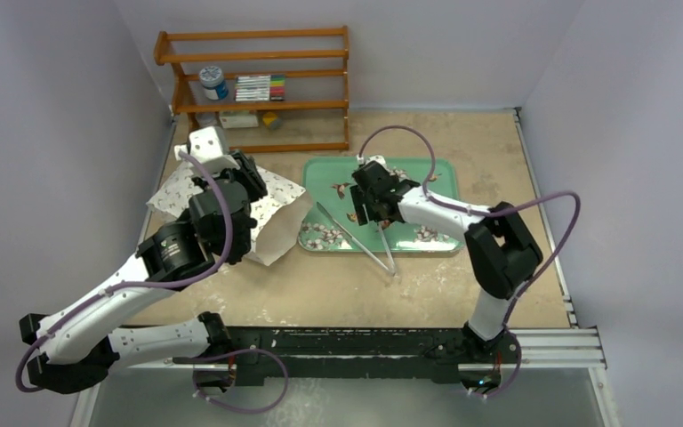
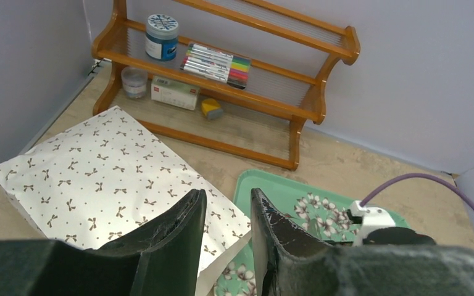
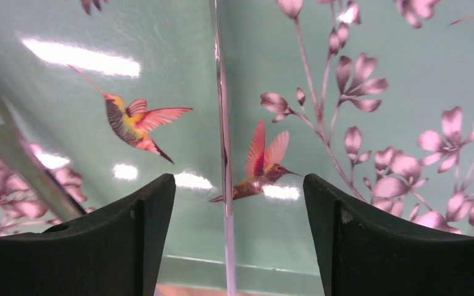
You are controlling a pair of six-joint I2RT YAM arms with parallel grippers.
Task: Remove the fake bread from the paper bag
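Right gripper (image 3: 239, 185) released, jaws wide, thin metal tongs (image 3: 221, 111) between them untouched, tray (image 3: 49, 98) just beneath, left gripper (image 2: 225, 197) narrowly parted, nothing clasped, bag (image 2: 99, 179) below and left of it.

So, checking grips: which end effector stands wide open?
The right end effector, over the green tray, jaws far apart around a tong arm; the left end effector, by the paper bag, shows only a narrow gap.

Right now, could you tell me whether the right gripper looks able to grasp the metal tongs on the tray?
Probably yes. The right gripper hangs open close above the green floral tray, one thin arm of the metal tongs runs between its fingers, and nothing covers it.
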